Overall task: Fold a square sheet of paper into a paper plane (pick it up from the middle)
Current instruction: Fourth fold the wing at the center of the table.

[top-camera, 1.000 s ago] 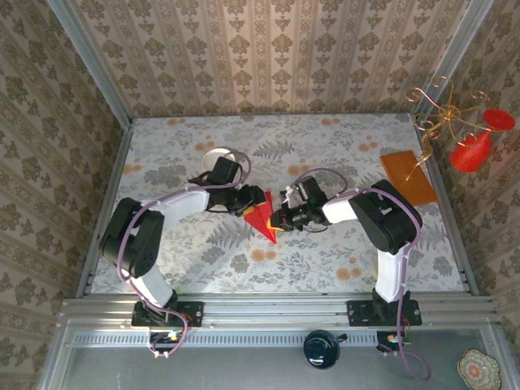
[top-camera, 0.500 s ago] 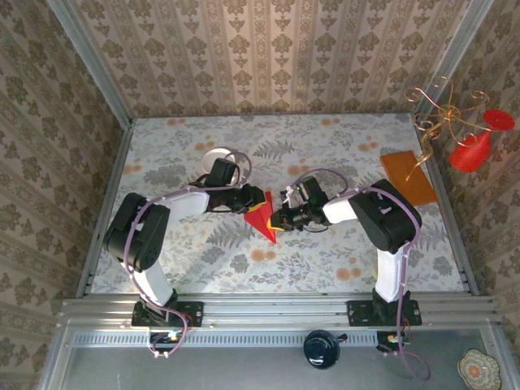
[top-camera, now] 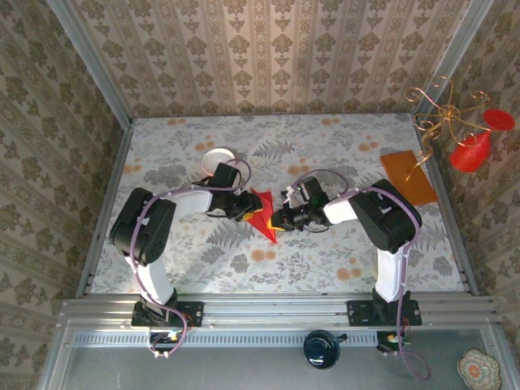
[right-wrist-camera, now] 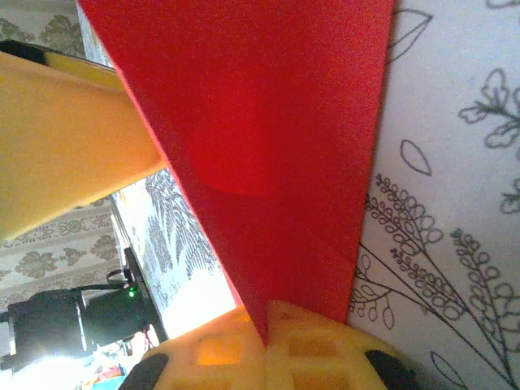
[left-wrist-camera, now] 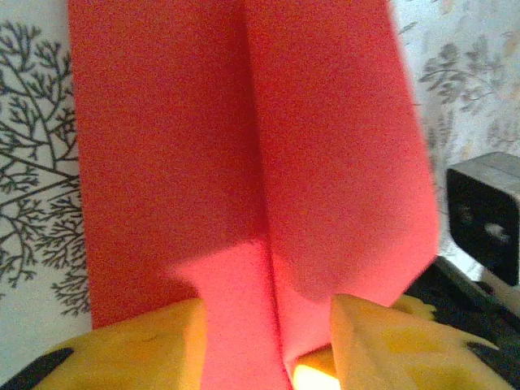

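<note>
Right end effector (right-wrist-camera: 266, 322) clamped the paper plane (top-camera: 262, 214) at 3 o'clock, left end effector (left-wrist-camera: 264, 315) gaped at 9; tugging risked a tear.

The left gripper (top-camera: 244, 208) and right gripper (top-camera: 279, 218) flank the folded red paper (top-camera: 262, 213), close on either side (a white bowl (top-camera: 218, 158) sits farther back).

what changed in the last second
The left arm lowered its wrist a little; the left gripper remains at the red paper. The right gripper stayed shut on the paper, which hasn't moved.
</note>
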